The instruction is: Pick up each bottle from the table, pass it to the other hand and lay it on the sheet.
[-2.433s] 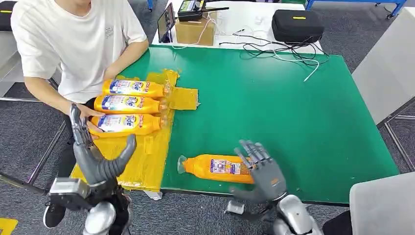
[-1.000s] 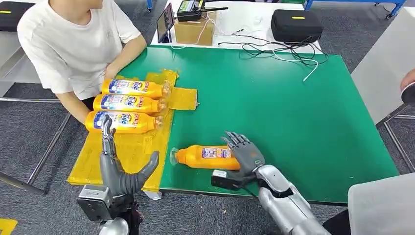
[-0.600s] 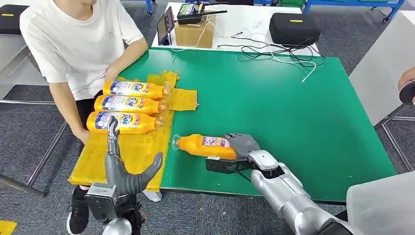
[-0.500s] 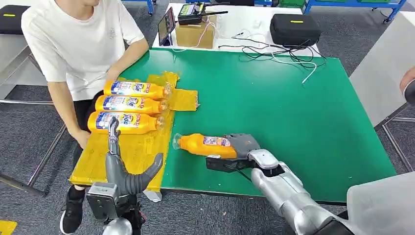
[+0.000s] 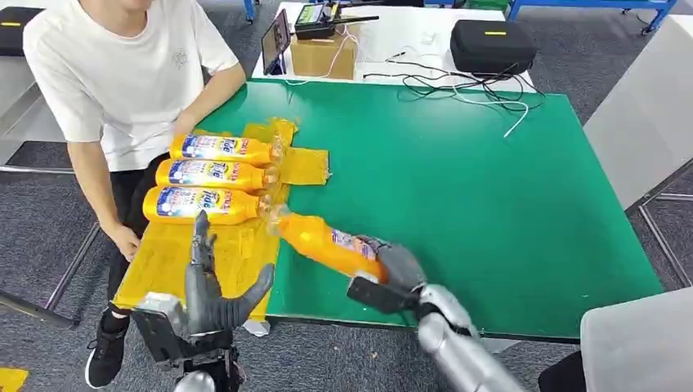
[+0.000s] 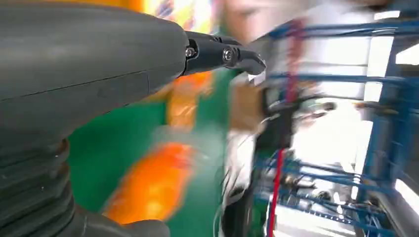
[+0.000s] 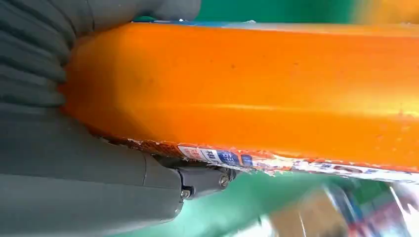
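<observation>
Head view, right hand [image 5: 391, 269]: I've got it gripping the orange Tide bottle [image 5: 325, 242] by its base, bottle lifted clear of the green table [image 5: 490, 188], neck tilted toward the sheet.
Left hand [image 5: 214, 290]: empty, fingers spread and pointing up, over the near edge of the yellow sheet [image 5: 167, 257].
Sheet: I count three more Tide bottles [image 5: 211, 174] lying side by side.
Beyond: a person [image 5: 122, 73] in a white T-shirt sits at the table's left edge.
</observation>
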Controlling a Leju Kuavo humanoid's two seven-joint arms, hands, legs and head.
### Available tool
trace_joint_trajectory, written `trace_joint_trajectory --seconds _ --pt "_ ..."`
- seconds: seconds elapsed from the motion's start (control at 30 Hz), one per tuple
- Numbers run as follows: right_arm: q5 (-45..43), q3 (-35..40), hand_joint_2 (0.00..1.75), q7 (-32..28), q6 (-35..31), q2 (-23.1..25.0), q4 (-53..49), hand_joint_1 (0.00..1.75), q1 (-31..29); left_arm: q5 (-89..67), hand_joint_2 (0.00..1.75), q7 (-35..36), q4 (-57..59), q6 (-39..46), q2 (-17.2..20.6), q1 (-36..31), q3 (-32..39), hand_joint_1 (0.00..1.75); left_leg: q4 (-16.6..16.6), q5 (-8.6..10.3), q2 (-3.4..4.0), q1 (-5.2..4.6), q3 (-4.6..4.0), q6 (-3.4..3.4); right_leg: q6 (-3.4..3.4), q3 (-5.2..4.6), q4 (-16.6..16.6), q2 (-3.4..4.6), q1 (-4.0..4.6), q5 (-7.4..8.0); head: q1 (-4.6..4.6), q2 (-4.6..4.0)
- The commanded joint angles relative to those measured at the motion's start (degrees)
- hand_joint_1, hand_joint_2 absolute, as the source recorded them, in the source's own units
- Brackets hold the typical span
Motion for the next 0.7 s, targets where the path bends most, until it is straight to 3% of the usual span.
trace_joint_trajectory --seconds 0.03,0.07,0.1,0.2,0.37,0.5,0.6,0.7 --pt "-3.58 -9.18 1.75 -3.73 -6.76 2.95 -16.24 1.75 6.8 7.33 1.75 0.55 0.9 -2.05 -1.41 1.42 1.02 0.0 0.04 -0.05 0.01 0.03 -0.15 -0.07 -0.09 -0.14 0.04 -0.03 0.03 -0.05 -0.04 0.0" --pt "-3.76 -10.12 1.75 -5.07 -9.39 3.11 -16.98 1.75 6.86 7.86 1.75 0.03 0.96 -2.13 -1.37 1.71 0.68 0.0 0.02 -0.03 0.05 0.03 -0.18 -0.04 -0.07 -0.2 0.01 -0.02 0.02 -0.03 -0.02 0.0" --pt "-1.41 -10.38 1.75 -7.07 -14.55 2.59 -17.94 1.75 6.46 8.53 1.75 -0.88 1.9 -2.44 1.43 1.17 -1.07 0.0 0.04 -0.08 0.03 0.04 -0.13 -0.06 -0.09 -0.12 0.01 -0.05 0.04 -0.08 0.0 0.0" --pt "-5.51 -12.31 1.75 -9.22 -16.54 2.09 -23.41 1.75 7.62 7.48 1.75 -3.63 4.23 -3.84 5.2 0.92 -5.29 0.0 -0.02 -0.02 0.02 -0.05 -0.2 -0.06 -0.09 -0.2 0.03 -0.04 -0.06 -0.06 -0.02 0.0" --pt "-6.55 -6.14 1.75 -8.7 -4.86 0.05 -23.46 1.75 6.98 7.74 1.75 -4.69 6.29 -11.7 8.46 0.38 -12.04 0.0 -0.04 -0.07 0.02 -0.02 -0.1 -0.11 -0.15 -0.11 -0.05 -0.04 -0.03 -0.09 -0.02 0.0" --pt "-5.94 -4.63 1.75 -9.57 -4.2 0.43 -22.02 1.75 6.96 7.59 1.75 -4.78 6.42 -11.6 8.33 0.02 -11.99 0.0 -0.06 -0.02 0.09 -0.04 -0.22 -0.07 -0.1 -0.28 -0.05 0.03 -0.04 -0.01 -0.02 0.0" --pt "-1.59 2.61 1.75 -10.36 0.83 -0.38 -19.72 1.75 6.75 7.54 1.75 -4.58 6.78 -12.81 7.84 -0.91 -11.84 0.0 -0.04 -0.04 0.03 0.01 -0.19 -0.11 -0.14 -0.24 -0.04 -0.06 0.02 -0.05 -0.02 0.02" --pt "0.18 5.99 1.75 -10.16 0.54 0.54 -17.78 1.75 6.83 7.68 1.75 -4.21 6.59 -13.54 7.48 -1.13 -11.47 0.0 -0.08 -0.05 0.19 0.05 -0.21 -0.07 -0.1 -0.26 -0.08 0.12 0.04 0.01 0.0 0.0"
